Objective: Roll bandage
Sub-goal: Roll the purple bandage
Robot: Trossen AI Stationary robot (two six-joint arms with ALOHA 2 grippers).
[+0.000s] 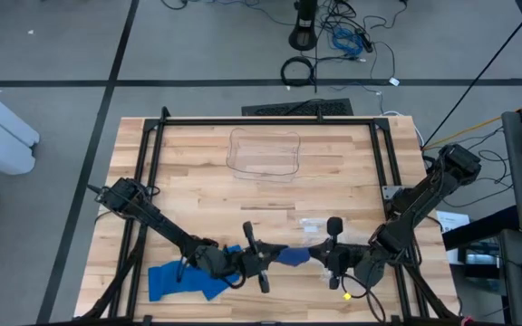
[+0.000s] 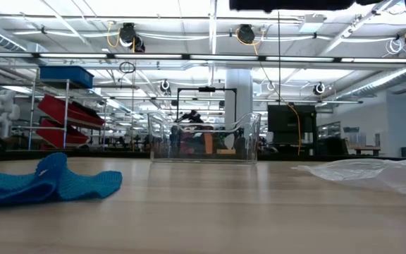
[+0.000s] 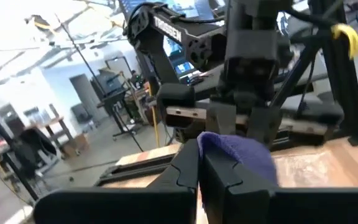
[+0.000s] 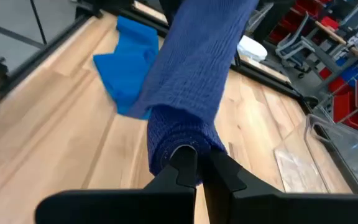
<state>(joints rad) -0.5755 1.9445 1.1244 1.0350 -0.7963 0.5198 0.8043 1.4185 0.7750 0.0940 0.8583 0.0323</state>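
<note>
Straight down from overhead onto the whole table (image 1: 270, 195). Level at tabletop height, facing the room across a clear bin (image 2: 201, 138), also seen overhead. Close past each wrist's fingers; both on the blue bandage (image 4: 191, 81) shared with the overhead view.

bandage (image 4: 185, 93): blue, fine ribbed weave | loose cloth: brighter blue | worktop (image 1: 198, 181): pale wood, plank stripes | frame (image 1: 270, 120): black | container (image 1: 264, 152): clear | left tool (image 3: 199, 174), right tool (image 4: 194, 168): black | floor (image 1: 62, 54): grey, dark lines
</note>
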